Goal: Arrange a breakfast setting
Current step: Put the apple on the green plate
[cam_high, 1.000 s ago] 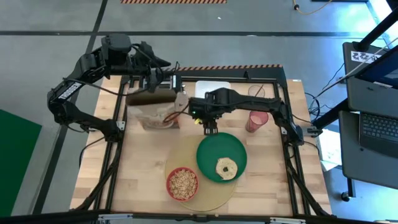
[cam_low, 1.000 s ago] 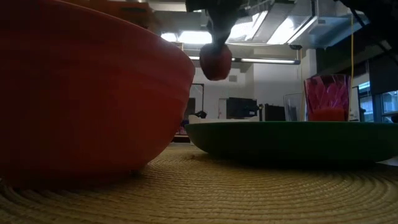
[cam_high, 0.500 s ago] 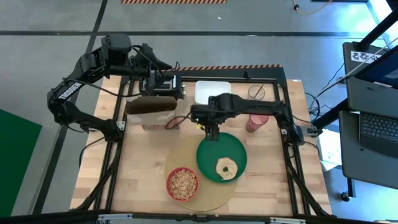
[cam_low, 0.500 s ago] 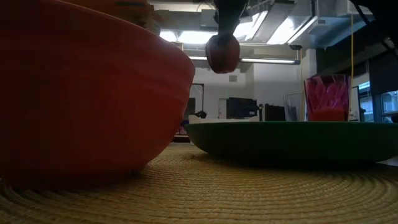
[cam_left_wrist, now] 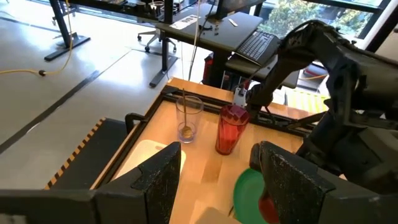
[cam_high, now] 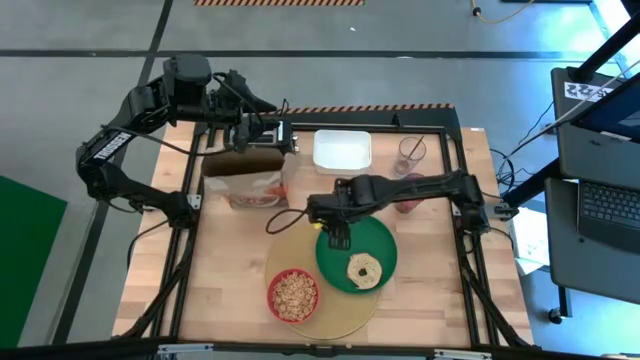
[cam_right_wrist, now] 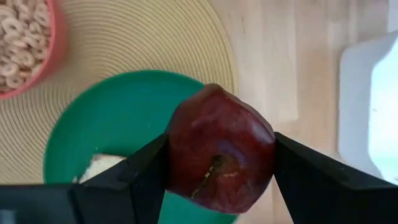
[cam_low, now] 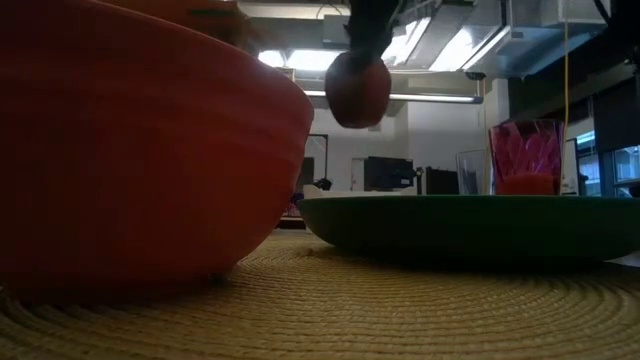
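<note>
While my left gripper (cam_high: 285, 137) waits at the far left of the table above an open cardboard box (cam_high: 245, 178), its fingers (cam_left_wrist: 163, 180) stand wide apart with nothing between them in the wrist view. Moving right along the near side, I see the red bowl (cam_high: 293, 295) sitting on the near-left part of the tan mat (cam_high: 290, 250), and it is filled with cereal (cam_high: 294, 292). Beside it on the same mat lies the green plate (cam_high: 338, 255), with the bagel (cam_high: 363, 270) resting on its near half. My right gripper (cam_high: 336, 234) hangs over the plate's far-left edge, clamped on the apple (cam_right_wrist: 219, 148); the wrist view shows both fingers (cam_right_wrist: 146, 175) pressed against the fruit's sides. From table height, the apple (cam_low: 357, 88) floats well above the plate's rim (cam_low: 470, 205), clear of it. Farther back, the white tray (cam_high: 342, 150) sits at the table's far edge. To its right stands a clear glass (cam_high: 410, 153), and just nearer than that the pink cup (cam_high: 408, 196), partly hidden under my right arm. In the left wrist view the cup (cam_left_wrist: 231, 129) stands upright just beside the glass (cam_left_wrist: 188, 118).
</note>
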Tool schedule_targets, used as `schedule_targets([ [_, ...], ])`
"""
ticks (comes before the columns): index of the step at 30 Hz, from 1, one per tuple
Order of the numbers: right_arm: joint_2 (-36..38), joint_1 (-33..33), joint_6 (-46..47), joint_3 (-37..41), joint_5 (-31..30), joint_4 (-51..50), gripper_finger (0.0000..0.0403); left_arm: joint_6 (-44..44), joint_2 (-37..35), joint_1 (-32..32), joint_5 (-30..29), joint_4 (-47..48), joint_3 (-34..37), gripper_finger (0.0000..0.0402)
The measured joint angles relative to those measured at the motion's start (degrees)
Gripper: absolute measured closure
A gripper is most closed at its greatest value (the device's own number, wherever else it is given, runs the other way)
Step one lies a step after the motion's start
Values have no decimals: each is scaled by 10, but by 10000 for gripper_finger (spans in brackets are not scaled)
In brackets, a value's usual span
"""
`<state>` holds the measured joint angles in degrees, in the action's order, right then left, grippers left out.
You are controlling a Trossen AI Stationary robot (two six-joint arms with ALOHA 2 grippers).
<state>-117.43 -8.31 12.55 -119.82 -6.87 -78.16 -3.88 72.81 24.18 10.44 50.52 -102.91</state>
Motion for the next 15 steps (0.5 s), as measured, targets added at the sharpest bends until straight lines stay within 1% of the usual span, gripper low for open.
schedule_targets([
  [4,43,-2,26,103,6,79,152,-1,0,0,0,0,0,189],
  [8,83,-18,72,224,15,202,152,0,0,0,0,0,0,189],
  [10,93,-25,94,269,20,255,152,0,0,0,0,0,0,189],
  [12,97,-29,100,293,20,271,152,0,0,0,0,0,0,189],
  [15,96,-33,102,309,13,250,148,0,4,0,0,-2,0,189],
])
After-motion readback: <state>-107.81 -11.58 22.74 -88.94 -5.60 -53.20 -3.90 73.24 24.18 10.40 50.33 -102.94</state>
